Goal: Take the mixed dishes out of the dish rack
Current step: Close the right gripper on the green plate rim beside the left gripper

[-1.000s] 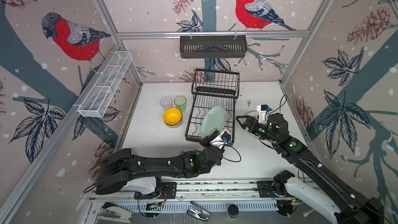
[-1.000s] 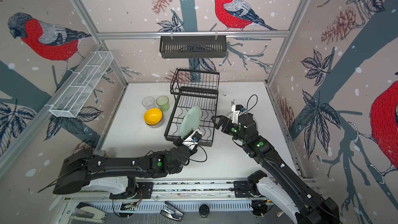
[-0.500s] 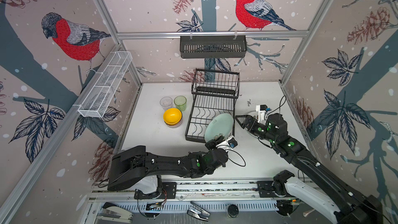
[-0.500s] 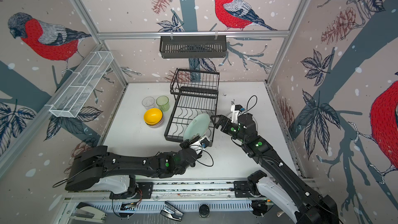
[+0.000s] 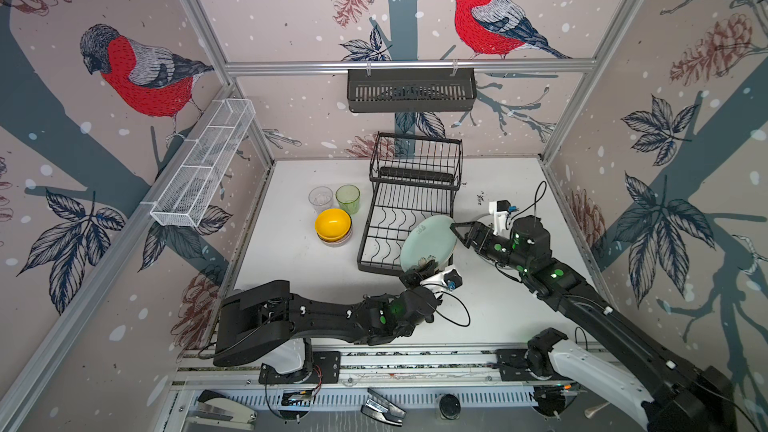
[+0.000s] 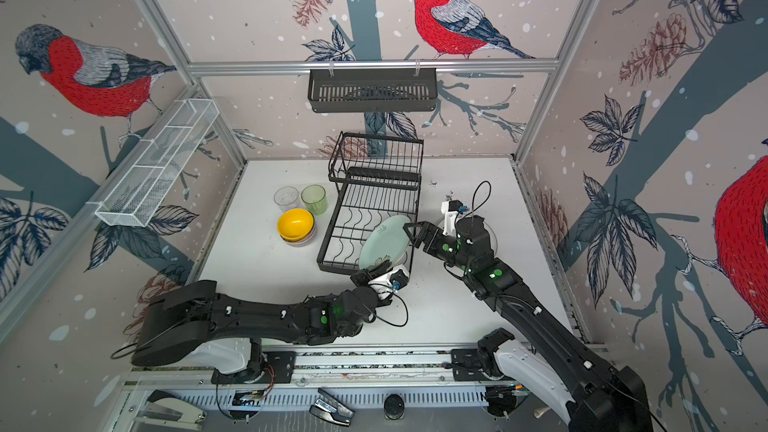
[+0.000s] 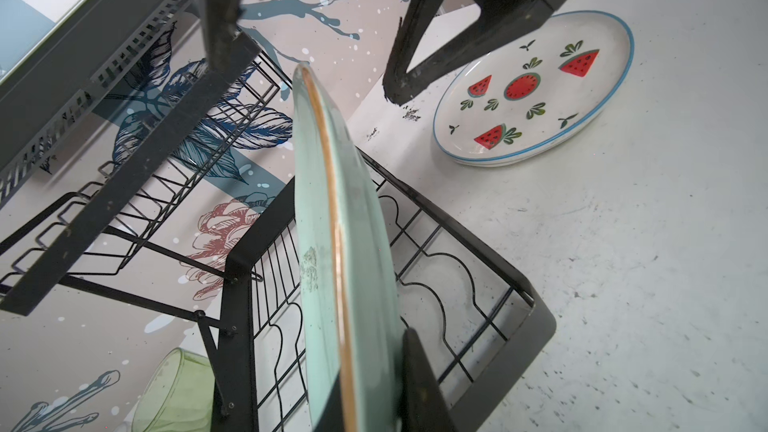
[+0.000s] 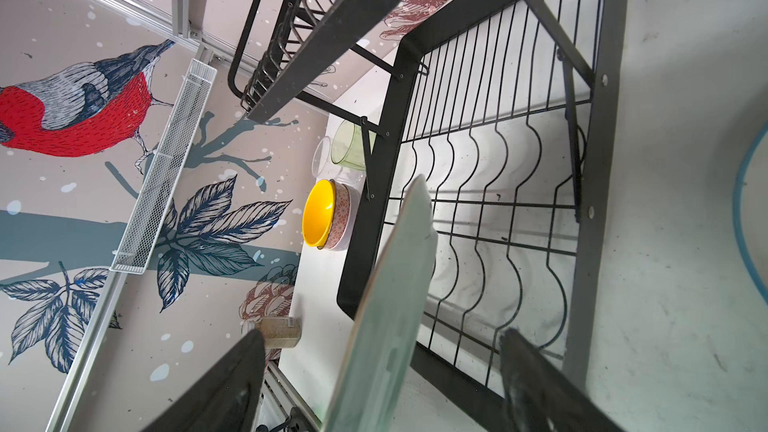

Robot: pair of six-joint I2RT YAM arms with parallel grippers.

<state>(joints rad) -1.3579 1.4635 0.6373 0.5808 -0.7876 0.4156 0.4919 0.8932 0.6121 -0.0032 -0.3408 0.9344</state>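
The left hand (image 5: 417, 274) clamps the round mint-green ceramic plate (image 5: 428, 243); the right hand (image 5: 457, 232) gapes wide astride its far rim.

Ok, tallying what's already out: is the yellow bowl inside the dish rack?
No, in a top view the yellow bowl tops a bowl stack on the table, left of the dish rack.

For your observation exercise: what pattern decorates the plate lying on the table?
The plate has red watermelons, green leaves, blue rim; clearest in left wrist view.
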